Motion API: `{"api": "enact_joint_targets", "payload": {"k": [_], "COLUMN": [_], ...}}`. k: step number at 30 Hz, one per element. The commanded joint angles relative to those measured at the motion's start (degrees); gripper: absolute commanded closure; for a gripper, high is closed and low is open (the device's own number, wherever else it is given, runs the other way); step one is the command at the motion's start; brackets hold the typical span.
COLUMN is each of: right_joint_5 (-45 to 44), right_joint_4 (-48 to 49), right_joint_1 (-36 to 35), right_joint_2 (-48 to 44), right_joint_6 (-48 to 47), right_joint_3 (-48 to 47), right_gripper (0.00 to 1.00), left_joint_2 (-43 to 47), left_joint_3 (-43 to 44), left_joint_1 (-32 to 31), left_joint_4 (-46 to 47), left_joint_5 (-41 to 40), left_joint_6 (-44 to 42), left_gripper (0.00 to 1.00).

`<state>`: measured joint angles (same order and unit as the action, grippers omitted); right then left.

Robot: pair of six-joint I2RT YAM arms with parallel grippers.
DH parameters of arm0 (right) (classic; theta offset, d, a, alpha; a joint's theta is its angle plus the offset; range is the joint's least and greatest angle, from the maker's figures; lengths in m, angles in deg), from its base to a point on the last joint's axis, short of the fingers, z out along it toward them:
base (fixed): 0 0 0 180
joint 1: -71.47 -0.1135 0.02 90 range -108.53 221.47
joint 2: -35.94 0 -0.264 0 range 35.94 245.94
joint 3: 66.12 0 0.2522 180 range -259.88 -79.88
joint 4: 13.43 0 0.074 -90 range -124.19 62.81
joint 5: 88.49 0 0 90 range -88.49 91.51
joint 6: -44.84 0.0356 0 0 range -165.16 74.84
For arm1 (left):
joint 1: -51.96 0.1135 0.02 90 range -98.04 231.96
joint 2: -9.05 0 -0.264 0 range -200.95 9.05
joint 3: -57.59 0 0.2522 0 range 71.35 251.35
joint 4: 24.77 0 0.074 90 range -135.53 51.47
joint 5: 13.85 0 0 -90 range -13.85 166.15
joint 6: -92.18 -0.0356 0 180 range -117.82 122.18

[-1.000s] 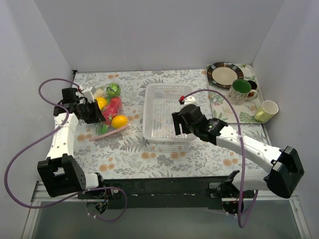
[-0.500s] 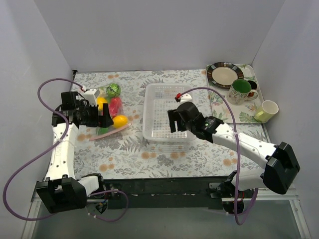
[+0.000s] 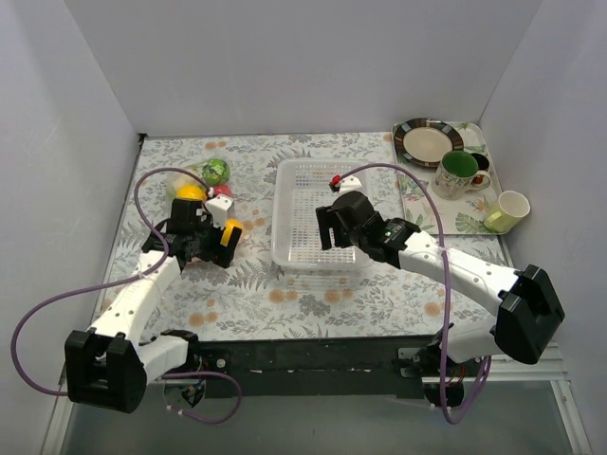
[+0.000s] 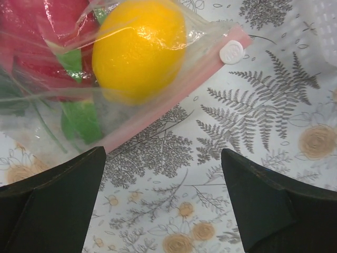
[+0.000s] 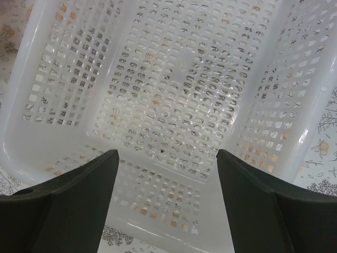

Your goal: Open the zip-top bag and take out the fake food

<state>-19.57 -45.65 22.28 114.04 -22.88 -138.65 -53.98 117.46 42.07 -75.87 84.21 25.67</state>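
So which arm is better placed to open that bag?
Probably left. The left gripper hovers open by the zip-top bag, near its pink strip; the right gripper is over the basket.

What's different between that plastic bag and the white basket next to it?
The zip-top bag is clear, soft film; the basket is white, stiff-looking and full of holes. The bag is stuffed with fake food; the basket is empty. Both are plastic and sit on the patterned table.
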Motion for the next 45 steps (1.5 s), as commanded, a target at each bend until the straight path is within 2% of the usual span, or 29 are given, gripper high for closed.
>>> {"api": "enact_joint_targets", "payload": {"k": [1, 5, 9, 14, 16, 19, 20, 21, 24, 25, 27, 28, 30, 35, 38, 39, 42, 44, 45], "right_joint_5": [-0.98, -0.8, -1.15, -1.33, -1.33, -1.24, -1.24, -1.24, -1.24, -1.24, -1.24, -1.24, -1.16, -0.11, 2.43, 3.41, 8.76, 14.03, 15.96], "right_joint_4": [1.49, 2.02, 2.28, 2.81, 3.16, 3.95, 4.13, 4.31, 4.66, 4.66, 4.48, 4.4, 4.22, 4.83, 8.15, 9.22, 14.66, 17.91, 22.63], "right_joint_1": [-0.21, -0.21, -0.21, -0.12, -0.21, -0.29, -0.21, -0.21, -0.21, -0.21, -0.21, -0.21, -0.21, -0.21, -0.21, -0.21, -0.55, -0.73, -0.82], "right_joint_2": [2.13, 3.19, 3.72, 3.11, 2.15, 0.65, 0.38, 0.12, -0.85, -1.28, -1.73, -2.16, -2.52, -3.48, -4.89, -5.33, -8.31, -9.72, -11.29], "right_joint_6": [-0.05, -0.05, -0.31, -0.4, -0.57, -1.1, -1.19, -1.28, -1.28, -1.19, -1.01, -1.01, -1.01, -1.97, -5.48, -6.8, -12.42, -15.15, -17.43], "right_joint_3": [-3.11, -4.08, -4.61, -4.7, -4.17, -3.29, -3.2, -3.03, -2.59, -2.59, -2.67, -2.67, -2.94, -3.55, -2.76, -1.98, -0.66, 1.36, 2.33], "right_gripper": [0.16, 0.16, 0.16, 0.17, 0.18, 0.18, 0.19, 0.19, 0.19, 0.19, 0.2, 0.2, 0.2, 0.23, 0.26, 0.26, 0.25, 0.25, 0.24], "left_joint_2": [4.22, 7.47, 8.8, 7.13, 4.86, 0.9, -1.46, -2.1, -2.45, -2.45, -2.54, -2.63, -2.19, 0.97, 3.17, 3.52, 4.49, 5.19, 5.37], "left_joint_3": [-5.31, -15.14, -21.21, -25.53, -27.37, -26.96, -25.99, -25.46, -24.75, -24.58, -23.26, -22.91, -21.5, -13.96, -1.93, 5.58, 18.44, 23.48, 25.33], "left_joint_1": [-2.15, -5.04, -6.1, -6.11, -6.54, -8.12, -8.21, -8.22, -8.48, -8.57, -8.65, -8.65, -8.74, -8.74, -8.74, -8.83, -8.74, -8.74, -8.74], "left_joint_4": [12.52, 22.38, 30.56, 44.0, 52.14, 56.5, 54.94, 53.79, 51.85, 51.24, 49.92, 48.61, 47.28, 39.04, 25.17, 17.47, 3.92, -1.39, -5.59], "left_joint_5": [-9.96, -16.12, -20.08, -23.25, -28.07, -32.65, -32.4, -31.79, -29.24, -28.89, -28.71, -28.88, -29.85, -29.15, -25.03, -22.49, -18.09, -16.85, -16.5], "left_joint_6": [-6.6, -11.96, -16.01, -19.17, -20.4, -23.13, -23.13, -23.13, -23.13, -23.05, -21.04, -20.5, -19.27, -16.55, -13.39, -12.77, -10.83, -10.3, -10.04], "left_gripper": [0.09, 0.1, 0.11, 0.19, 0.2, 0.25, 0.31, 0.45, 0.65, 0.74, 0.81, 0.91, 1.0, 1.0, 1.0, 1.0, 1.0, 1.0, 1.0]}}
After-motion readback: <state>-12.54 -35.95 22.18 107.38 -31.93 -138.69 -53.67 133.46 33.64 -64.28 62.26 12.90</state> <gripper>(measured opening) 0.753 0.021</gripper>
